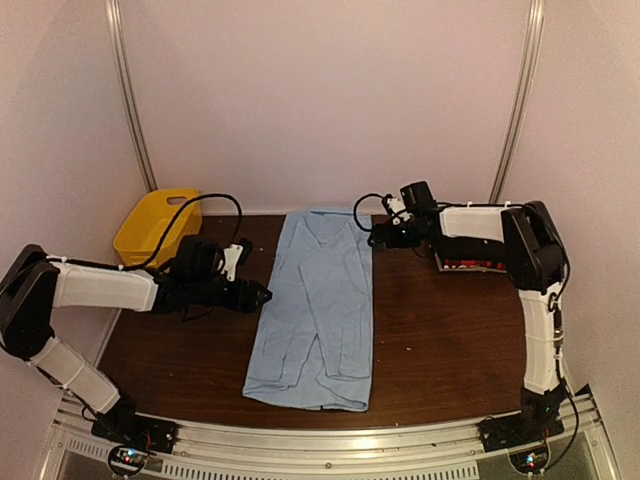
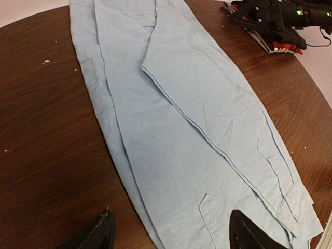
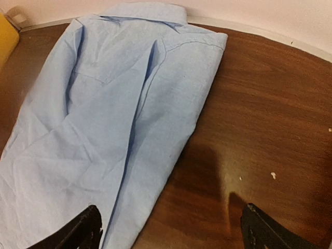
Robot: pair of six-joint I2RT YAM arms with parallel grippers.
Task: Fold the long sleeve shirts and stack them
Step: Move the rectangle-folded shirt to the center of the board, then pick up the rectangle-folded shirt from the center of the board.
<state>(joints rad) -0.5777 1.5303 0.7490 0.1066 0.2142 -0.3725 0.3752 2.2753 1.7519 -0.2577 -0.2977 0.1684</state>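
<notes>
Light blue shirt [image 1: 315, 310] [image 2: 197, 129] [image 3: 104, 129], a long-sleeved collared garment, lay flat down the middle of the dark wooden counter [image 1: 440, 340]. Its collar pointed toward the far edge and its hem toward the near edge. The body was folded lengthwise into one long narrow strip, and both sleeves were laid down along it, with their cuffs and plackets at the near end. Soft creases ran along its length. One such shirt was spread out. A folded pile [image 1: 470, 262] [image 2: 280, 44] lay well apart at the far right of the counter, under the right arm; it showed dark cloth and a red edge, and the number of garments in it could not be told. One yellow basket [image 1: 155, 225] [image 3: 6, 36] stood at the far left corner. Two arms were present. The left gripper [image 1: 266, 294] [image 2: 171, 236] was low and just beside the shirt's left edge; its fingers [image 2: 98, 233] were wide apart and held nothing. The right gripper [image 1: 375, 235] [image 3: 171, 233] was beside the shirt's right shoulder near the collar; its fingers [image 3: 264, 231] were likewise spread wide and empty, one above the cloth and one above bare wood.
</notes>
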